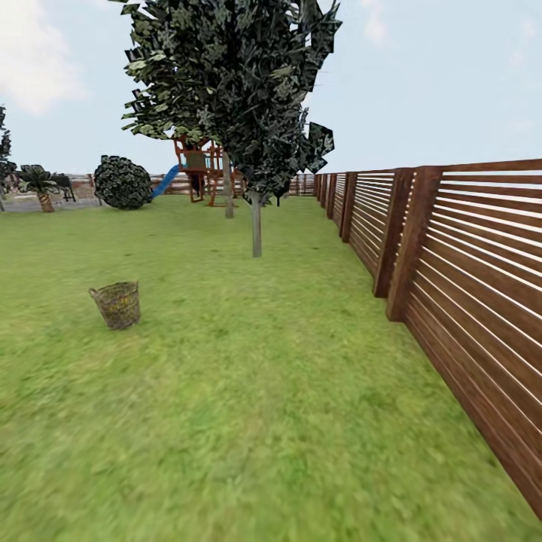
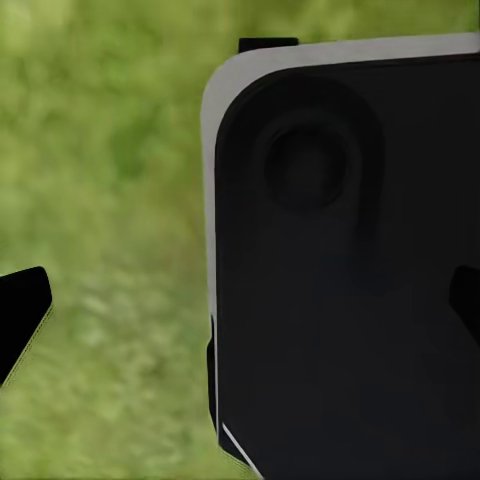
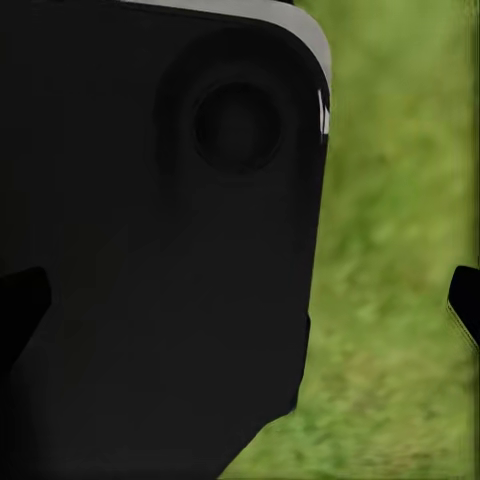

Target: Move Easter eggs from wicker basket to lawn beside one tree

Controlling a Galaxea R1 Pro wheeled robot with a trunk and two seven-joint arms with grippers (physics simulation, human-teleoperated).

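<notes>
Wicker basket (image 1: 117, 304) on lawn (image 1: 248, 391), tree (image 1: 256, 218) beyond, fence (image 1: 452, 278) right; both claws spread, empty.

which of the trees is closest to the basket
The dark-crowned tree with the slim pale trunk, standing beyond the wicker basket; the palm is far back by the fence.

My left tool (image 2: 240, 310) hangs with fingers spread wide, one fingertip (image 2: 22, 315) at each edge. My right tool (image 3: 240, 300) hangs likewise, its fingers parted, empty.
</notes>
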